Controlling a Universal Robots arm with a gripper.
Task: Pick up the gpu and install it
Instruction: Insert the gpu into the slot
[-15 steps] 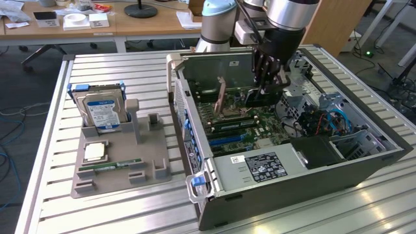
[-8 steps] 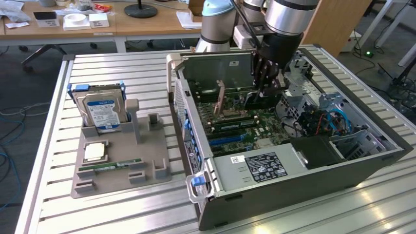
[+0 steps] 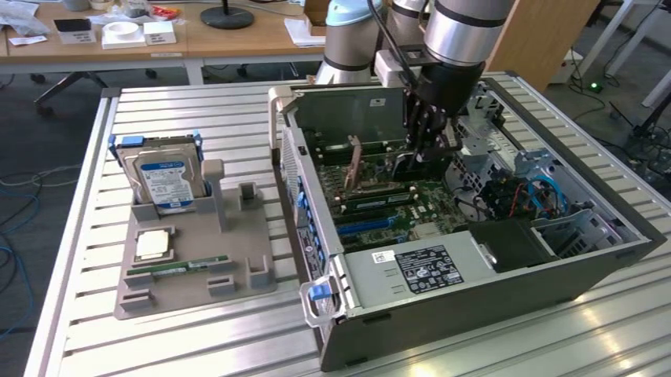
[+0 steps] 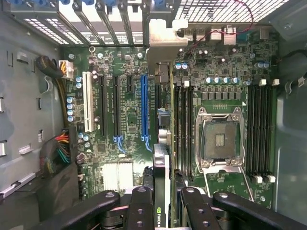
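The gripper (image 3: pixel 425 157), in the upper middle of the exterior view, reaches down into the open computer case (image 3: pixel 587 259). In the wrist view its fingers (image 4: pixel 140 201) are clamped on the graphics card (image 4: pixel 159 211), which stands on edge over the motherboard (image 4: pixel 120 96), just beside the blue slot (image 4: pixel 144 105). Whether the card sits in a slot is unclear. A hard drive (image 3: pixel 166 179) stands in the grey holder (image 3: pixel 188 283) at the exterior view's left.

Exterior view: high, beside open case (image 3: pixel 504 306), looking down obliquely, mid-range, whole case framed. Wrist view: close over motherboard (image 4: pixel 120 96) inside case, facing straight down. Shared: motherboard, gpu (image 4: pixel 160 163).
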